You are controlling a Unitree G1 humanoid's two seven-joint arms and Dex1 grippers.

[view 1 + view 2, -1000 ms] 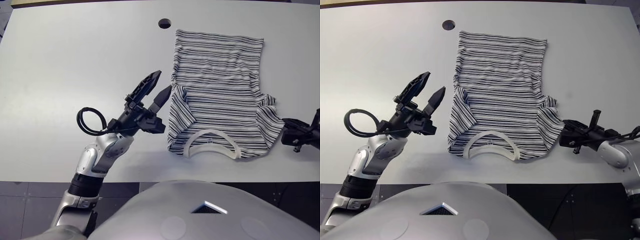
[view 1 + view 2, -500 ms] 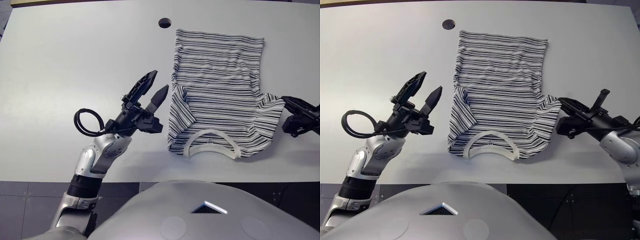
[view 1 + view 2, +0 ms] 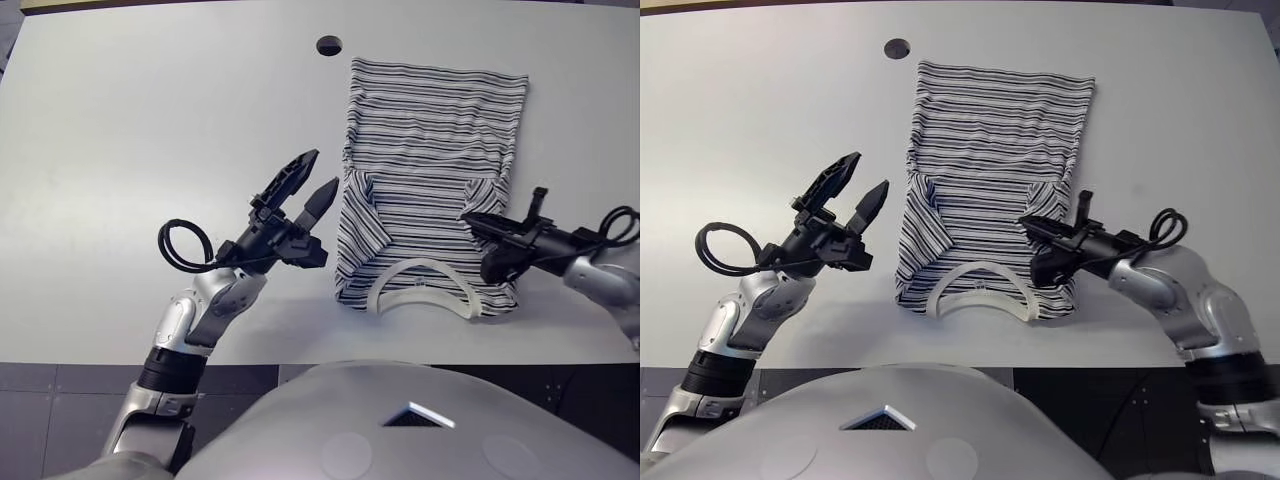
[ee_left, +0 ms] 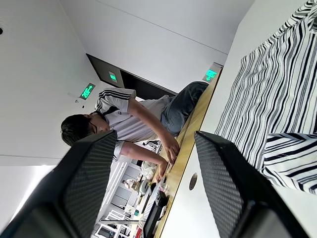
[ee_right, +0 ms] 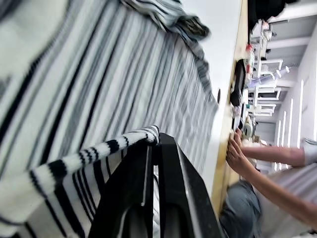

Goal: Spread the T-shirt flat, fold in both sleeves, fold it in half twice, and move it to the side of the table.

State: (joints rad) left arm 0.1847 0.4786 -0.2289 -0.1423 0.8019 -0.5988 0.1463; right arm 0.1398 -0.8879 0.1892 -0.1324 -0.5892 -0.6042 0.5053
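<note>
The T-shirt is lying on the counter, collar toward the robot, left sleeve folded in. The right gripper is hanging over the shirt's right half, jaws clamped on the right sleeve. The left gripper is hovering just beside the shirt's left edge, jaws apart.

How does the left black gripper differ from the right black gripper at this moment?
The left black two-finger gripper has open jaws and holds nothing; the right black two-finger gripper has jaws shut on a sleeve of the black-and-white striped T-shirt. The left is beside the shirt, above the white table; the right is over the shirt.
</note>
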